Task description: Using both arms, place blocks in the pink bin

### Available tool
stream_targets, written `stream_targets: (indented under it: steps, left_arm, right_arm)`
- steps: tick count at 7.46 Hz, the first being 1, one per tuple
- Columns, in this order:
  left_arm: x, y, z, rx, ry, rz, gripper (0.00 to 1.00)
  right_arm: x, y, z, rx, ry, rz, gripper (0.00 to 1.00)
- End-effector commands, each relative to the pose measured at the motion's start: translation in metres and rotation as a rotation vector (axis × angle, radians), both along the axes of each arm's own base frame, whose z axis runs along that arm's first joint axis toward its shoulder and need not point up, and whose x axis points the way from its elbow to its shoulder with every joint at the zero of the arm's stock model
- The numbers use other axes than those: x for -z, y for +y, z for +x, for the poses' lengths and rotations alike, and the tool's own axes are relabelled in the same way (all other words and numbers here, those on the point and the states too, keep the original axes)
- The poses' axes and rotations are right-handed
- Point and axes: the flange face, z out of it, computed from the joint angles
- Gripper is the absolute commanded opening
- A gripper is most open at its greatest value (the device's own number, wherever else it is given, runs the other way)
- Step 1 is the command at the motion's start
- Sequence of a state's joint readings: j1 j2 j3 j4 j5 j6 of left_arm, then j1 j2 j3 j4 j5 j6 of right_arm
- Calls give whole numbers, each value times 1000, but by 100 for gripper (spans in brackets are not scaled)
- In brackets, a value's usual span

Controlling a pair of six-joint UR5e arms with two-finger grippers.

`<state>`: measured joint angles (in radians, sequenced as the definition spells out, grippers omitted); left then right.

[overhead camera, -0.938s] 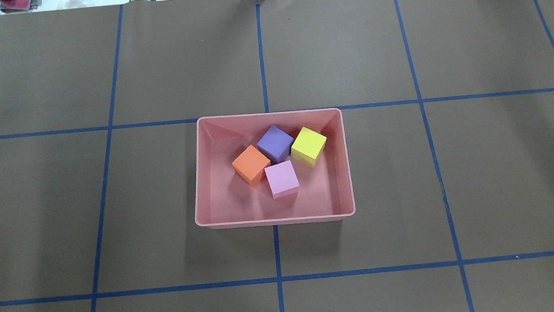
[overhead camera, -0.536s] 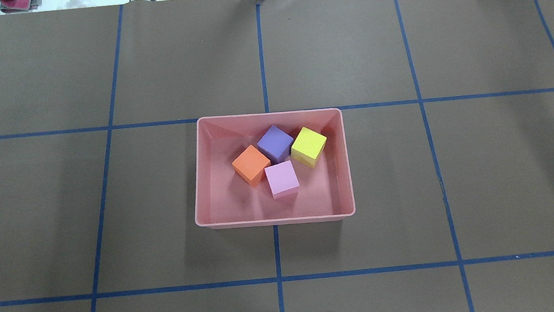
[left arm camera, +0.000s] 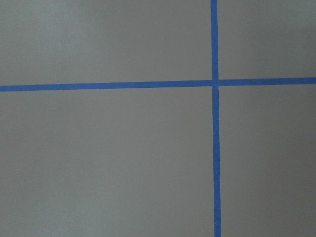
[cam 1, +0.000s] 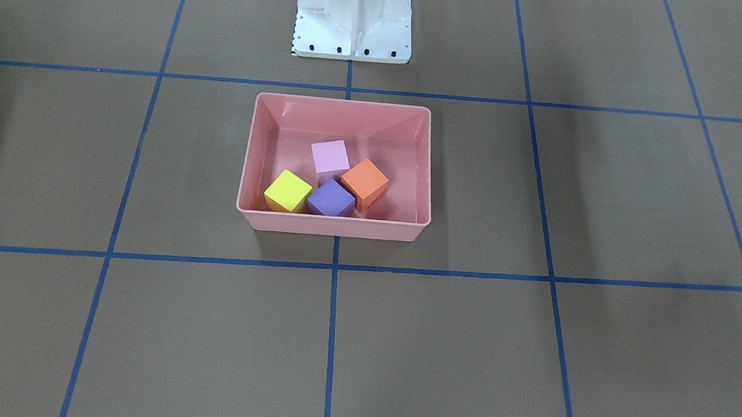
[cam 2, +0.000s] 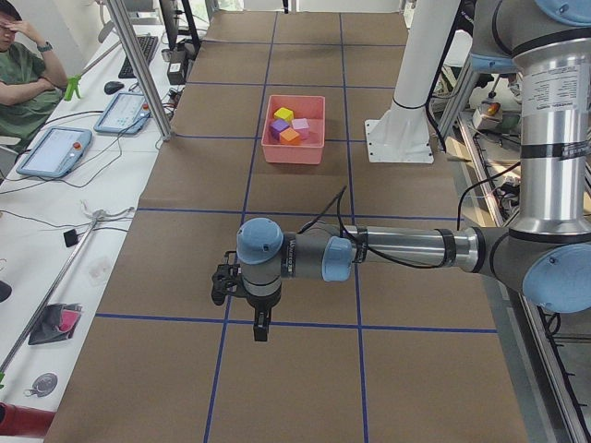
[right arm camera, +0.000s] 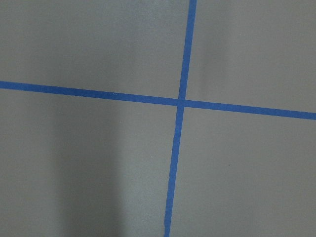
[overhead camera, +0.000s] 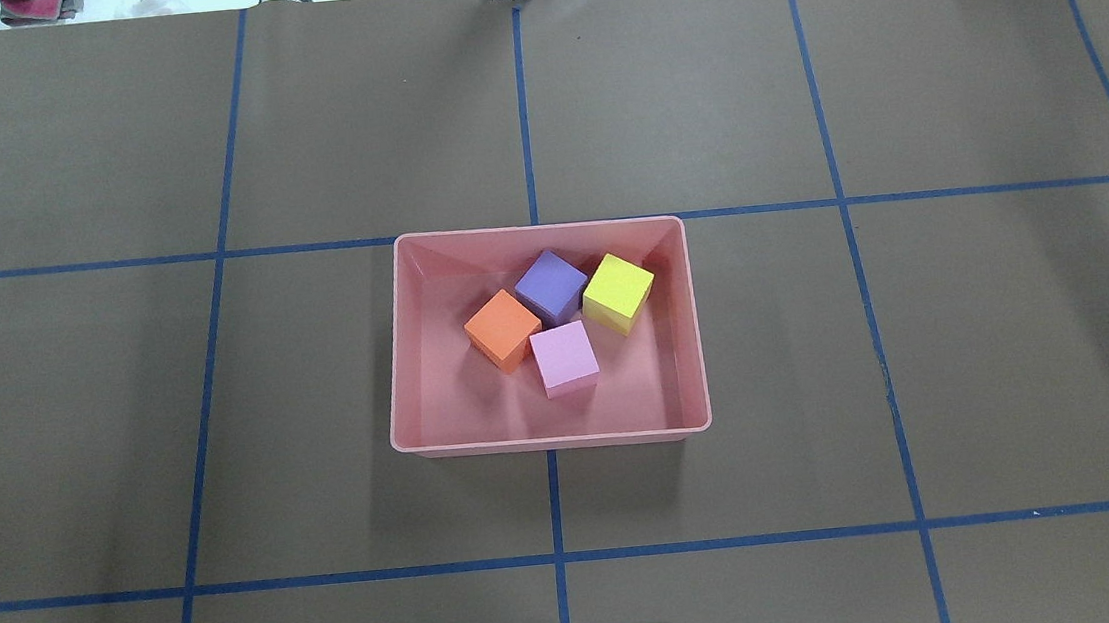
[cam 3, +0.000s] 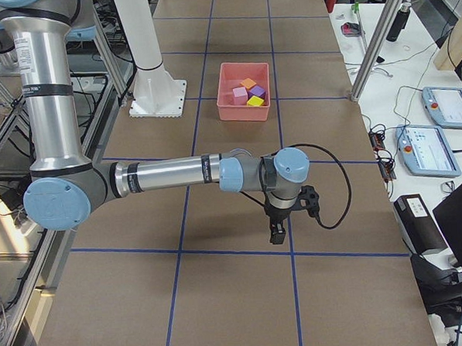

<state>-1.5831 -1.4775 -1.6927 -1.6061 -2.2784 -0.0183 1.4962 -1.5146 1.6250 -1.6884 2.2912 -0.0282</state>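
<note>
We see the pink bin in the middle of the brown surface, just in front of the white pedestal. All 4 blocks lie inside it, and none sits outside the bin on the surface.

The blocks form 1 tight cluster on the bin floor, toward the bin wall farthest from the pedestal. The purple block lies nearest that far wall. The yellow block is just beside it, toward the bin's right wall. The orange block sits on the purple block's other side, toward the bin's left wall. The light pink block is the 1 nearest the pedestal side, close against the orange and purple blocks. The strip of bin floor along the left wall is bare.

Both arms are well apart from the bin. The left hand hangs pointing down over the surface far off the bin's left end. The right hand hangs the same way far off the bin's right end. We cannot tell whether either hand's fingers stand wide or narrow. Each wrist view shows only brown surface and 2 crossing blue tape lines.
</note>
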Motion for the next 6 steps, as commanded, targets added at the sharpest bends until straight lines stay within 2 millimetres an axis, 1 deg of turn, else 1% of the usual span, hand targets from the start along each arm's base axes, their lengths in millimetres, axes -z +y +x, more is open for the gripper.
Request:
stream_targets:
  steps: [1,2,3,4,6]
  left_arm:
    - [12,2,0,0,1,-4,100]
    - [20,3,0,-1,1,-15,100]
    - [21,3,0,-2,1,-13,100]
    - [17,4,0,-4,1,-21,100]
    - [14,4,0,-4,1,-26,100]
  right_arm:
    - [-2,8,0,0,-31,-6,100]
    - [-5,16,1,-8,-73,45,100]
    - [-6,20,1,-19,-79,104,100]
    - [-1,16,2,-59,-82,86,100]
    - [2,14,1,-67,-86,84,100]
